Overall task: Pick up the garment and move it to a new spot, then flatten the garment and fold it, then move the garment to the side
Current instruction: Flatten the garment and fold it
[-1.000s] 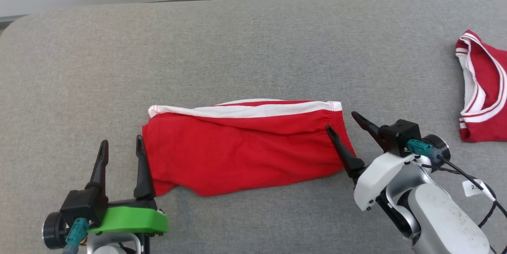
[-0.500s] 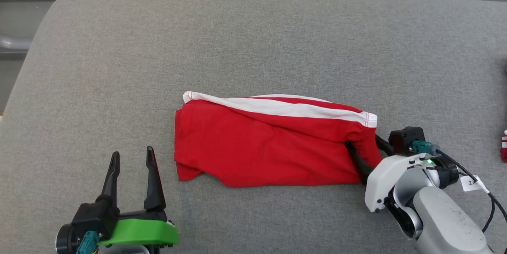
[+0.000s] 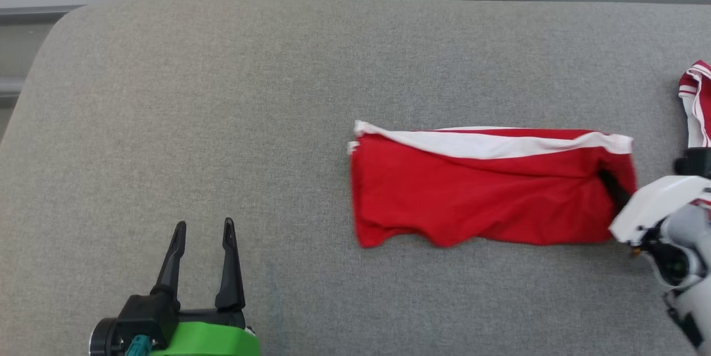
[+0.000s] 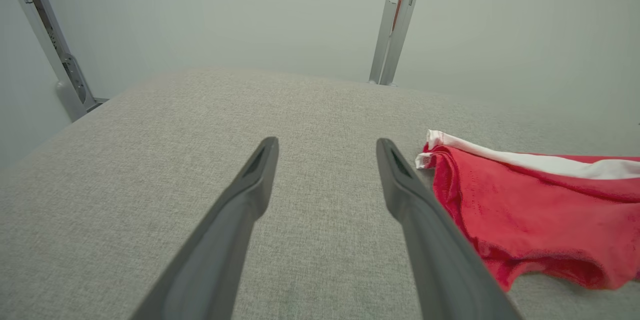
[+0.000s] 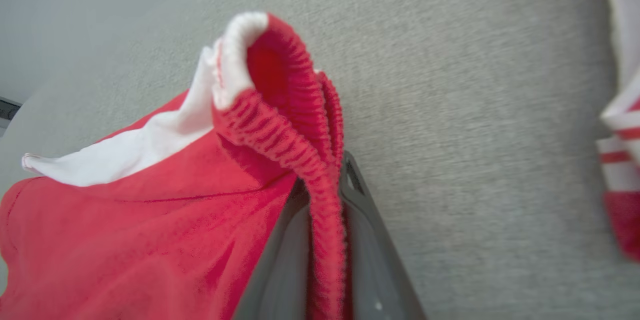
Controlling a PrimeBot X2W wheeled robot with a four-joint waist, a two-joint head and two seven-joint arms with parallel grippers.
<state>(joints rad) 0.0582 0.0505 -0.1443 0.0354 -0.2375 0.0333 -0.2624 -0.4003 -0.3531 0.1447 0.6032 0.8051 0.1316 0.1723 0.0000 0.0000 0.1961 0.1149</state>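
Desk: grey padded desk (image 3: 222, 95), with a pale wall at 12 o'clock.
Change: our right tool (image 3: 616, 192), spread wide a second ago, now pinches the waistband end of the red garment (image 3: 477, 195). The cloth lies further toward 3 o'clock, well apart from our left tool (image 3: 203, 234).
Meaning: we judge the move aside has begun.
Left tool: open, empty, at 7 o'clock.
Room: a second garment (image 3: 697, 100) is near at 3 o'clock; we have bare desk from 9 to 12.

The garment (image 3: 477, 200) is red with a white band, the surface (image 3: 222, 95) grey, the second garment (image 3: 699, 106) red-and-white striped.
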